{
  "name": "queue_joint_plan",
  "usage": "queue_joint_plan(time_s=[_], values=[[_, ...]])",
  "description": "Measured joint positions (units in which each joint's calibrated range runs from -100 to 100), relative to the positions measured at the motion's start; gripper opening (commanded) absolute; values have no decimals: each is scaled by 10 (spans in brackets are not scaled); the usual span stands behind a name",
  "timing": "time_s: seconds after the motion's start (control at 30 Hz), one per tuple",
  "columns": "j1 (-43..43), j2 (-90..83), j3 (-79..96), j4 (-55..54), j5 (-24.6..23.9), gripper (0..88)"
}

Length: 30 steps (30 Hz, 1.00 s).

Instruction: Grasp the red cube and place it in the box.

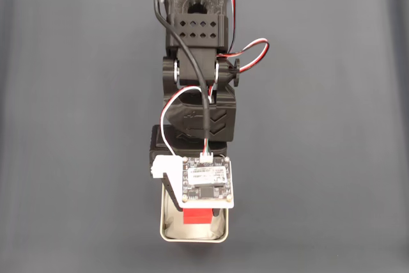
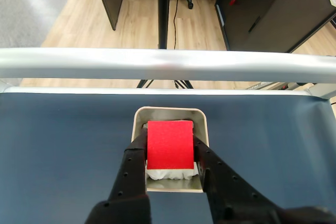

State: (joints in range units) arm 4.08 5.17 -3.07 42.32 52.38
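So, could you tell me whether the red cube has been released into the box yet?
Not yet: the gripper is shut on the red cube, holding it over the box and its white lining.

Red cube (image 2: 169, 144); pale metal box (image 2: 201, 119), lining seemingly white; black tool (image 2: 169, 156).

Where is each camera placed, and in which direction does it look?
Fixed view: sits above the dark table, looks straight down; shows the arm and the camera board above the box.
Wrist view: rides on the arm, looks forward and down past the table's metal rail toward a wooden floor; shows the gripper, its jaws closed on the red cube.
Shared: both show the red cube over the box.
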Motion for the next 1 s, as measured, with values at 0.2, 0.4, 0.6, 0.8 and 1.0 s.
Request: queue_joint_plan(time_s=[0.2,0.4,0.6,0.8,1.0], values=[[0,0,0,-1,0,343],[0,0,-4,-17,-13,454],[0,0,-4,-21,-15,474],[0,0,-4,-23,-18,475],[0,0,-4,-25,-18,475]])
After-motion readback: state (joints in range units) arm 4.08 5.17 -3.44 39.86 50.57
